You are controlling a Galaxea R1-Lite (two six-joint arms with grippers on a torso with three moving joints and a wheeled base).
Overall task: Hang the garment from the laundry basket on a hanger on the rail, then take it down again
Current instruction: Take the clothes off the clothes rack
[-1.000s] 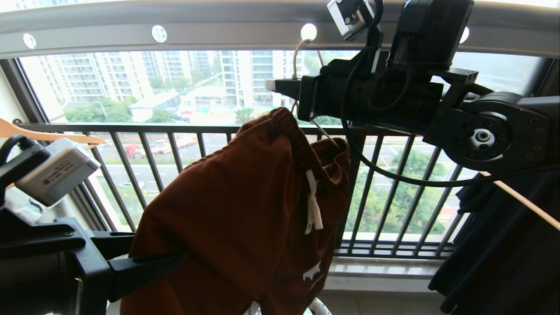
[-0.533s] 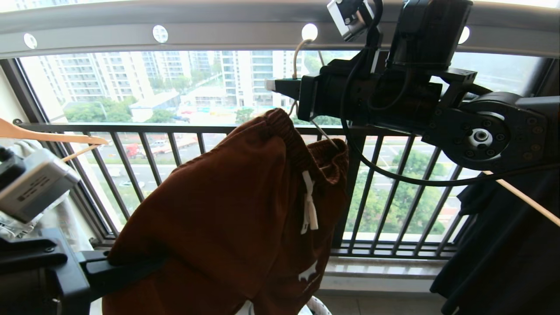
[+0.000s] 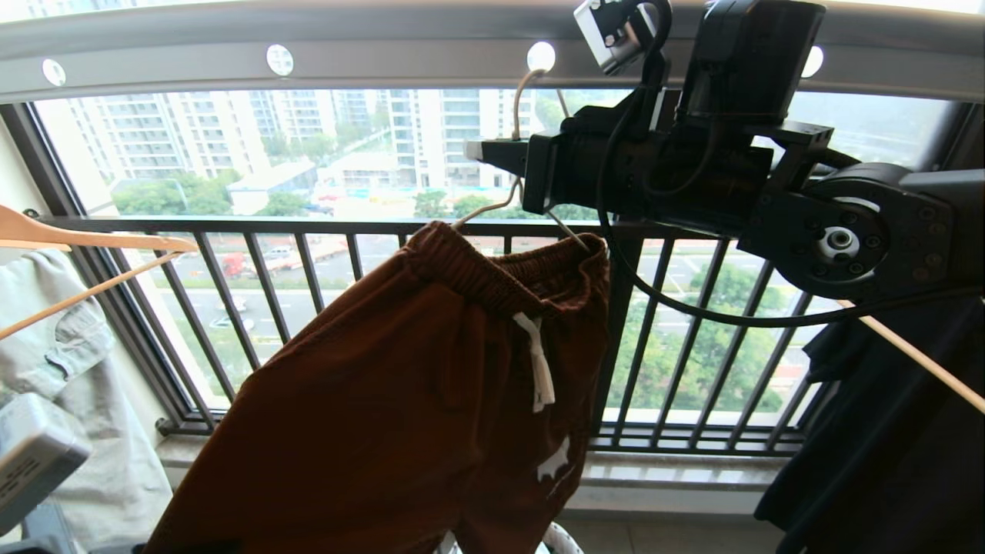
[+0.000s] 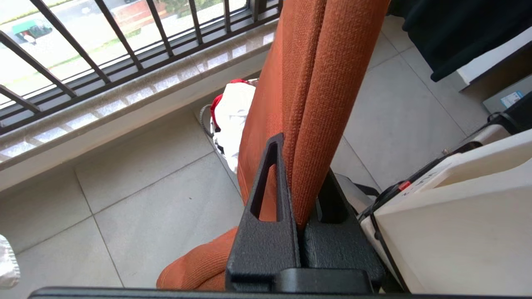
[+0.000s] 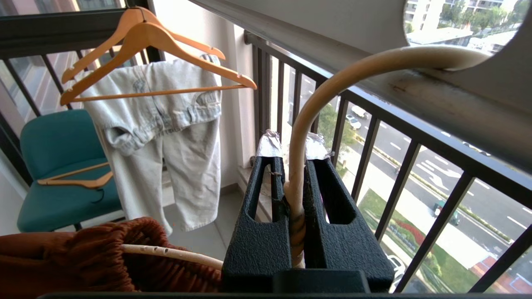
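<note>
Your right gripper had fingers pinching hanger neck just below rail, steadying thin cream wire hooked through rail hole. Shorts, soft ribbed rust knit, draped off hanger below rail. Your left gripper fingers clamped shorts' hem low down, likely for pulling them straight.

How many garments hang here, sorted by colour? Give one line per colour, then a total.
Rust-brown shorts: 1
Pale denim garment: 1
Black garment: 1
Total: 3
</note>
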